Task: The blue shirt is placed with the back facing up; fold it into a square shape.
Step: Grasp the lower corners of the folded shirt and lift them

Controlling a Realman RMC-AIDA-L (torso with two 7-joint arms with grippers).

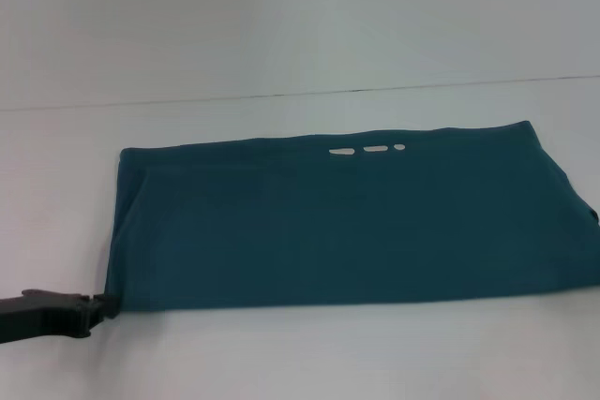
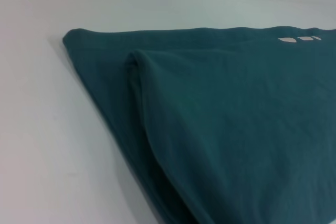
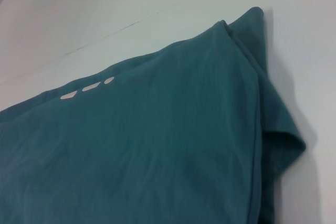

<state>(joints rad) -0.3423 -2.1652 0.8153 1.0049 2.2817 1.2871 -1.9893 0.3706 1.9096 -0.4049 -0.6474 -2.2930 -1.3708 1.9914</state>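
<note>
Head view: we see the shirt (image 1: 347, 222) lying flat on the white table (image 1: 281, 25), already folded into a long rectangle that runs from left of centre to the right edge of the picture. We judge this a halfway stage: the sides appear turned in, and a further fold across the length would bring it near a square. The left gripper (image 1: 98, 306) sits low at the shirt's near left corner, its tip touching or just beside the cloth; we take this as the place for a corner grasp, and its fingers are shut, likely clamped on fabric. The right gripper is not in the head view; its wrist camera looks closely over the shirt's far right corner, where an under-layer pokes out past the top layer, so we judge that arm to hover near that end.

Left wrist view: a tucked layer forms a soft ridge (image 2: 137, 64) near the left end.

Three small white marks (image 1: 367, 149) lie by the far edge. We read no lettering or brand.
</note>
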